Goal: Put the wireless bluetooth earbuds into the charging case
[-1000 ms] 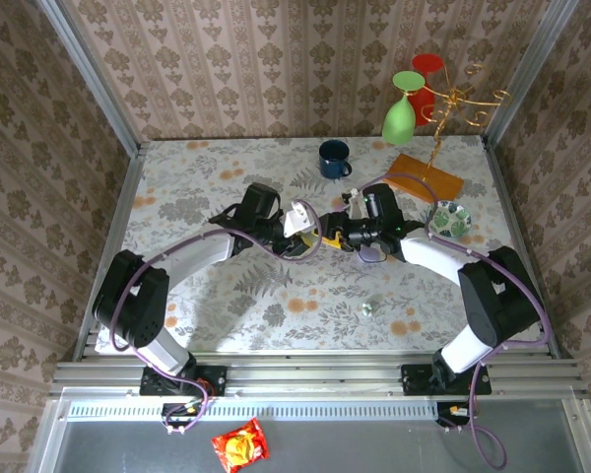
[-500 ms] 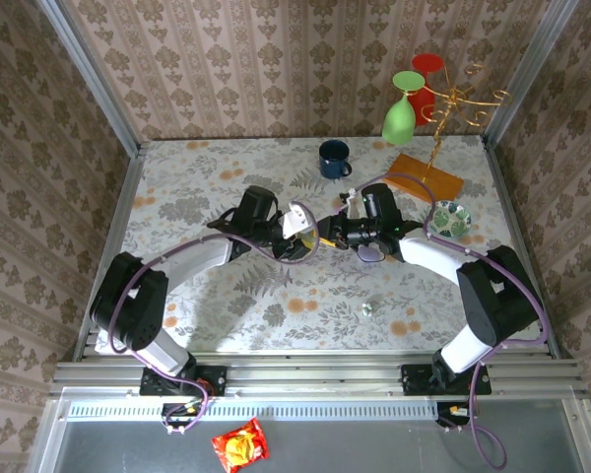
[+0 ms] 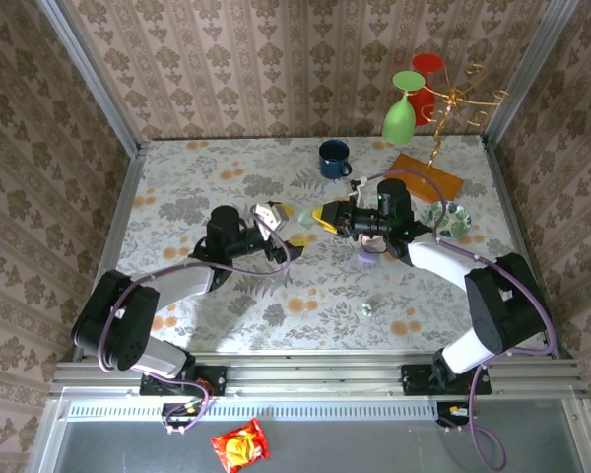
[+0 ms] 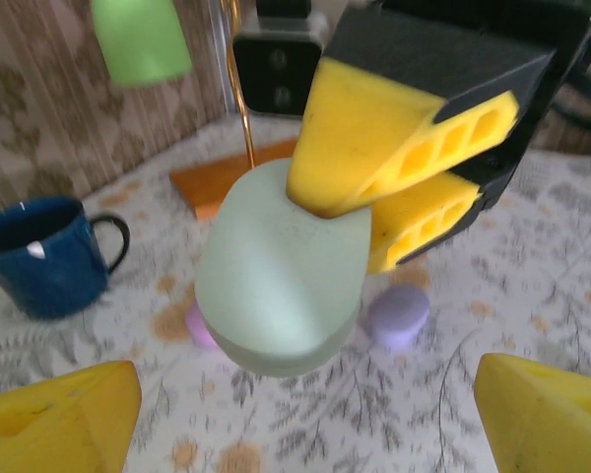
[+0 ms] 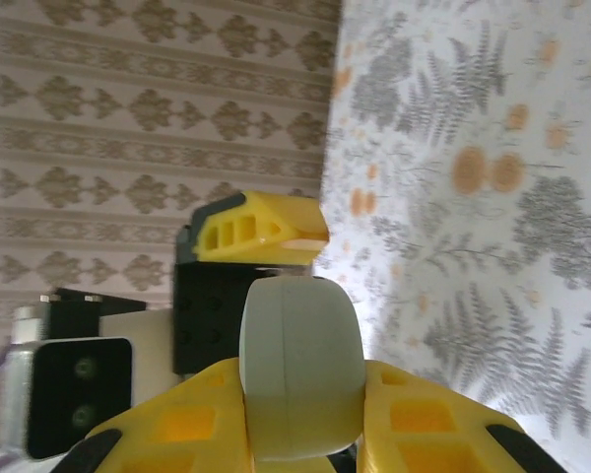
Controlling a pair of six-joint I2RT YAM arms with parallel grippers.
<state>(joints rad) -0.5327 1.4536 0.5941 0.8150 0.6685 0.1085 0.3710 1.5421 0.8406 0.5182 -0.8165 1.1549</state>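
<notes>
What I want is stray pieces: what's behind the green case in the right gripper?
On the table behind the case: a purple pebble and a pink pebble, half covered. The rest behind it is hidden.

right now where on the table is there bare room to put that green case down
Bare: the far left of the table, left of the blue mug; also the near middle between the arms, apart from one small bud. Crowded: far right, with the orange board and bowl, and the centre, where the right gripper holds the case.

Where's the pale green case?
The pale green case sits centre of the left wrist view, clamped in the right pincer, blue mug left of it, purple pebble behind.
</notes>
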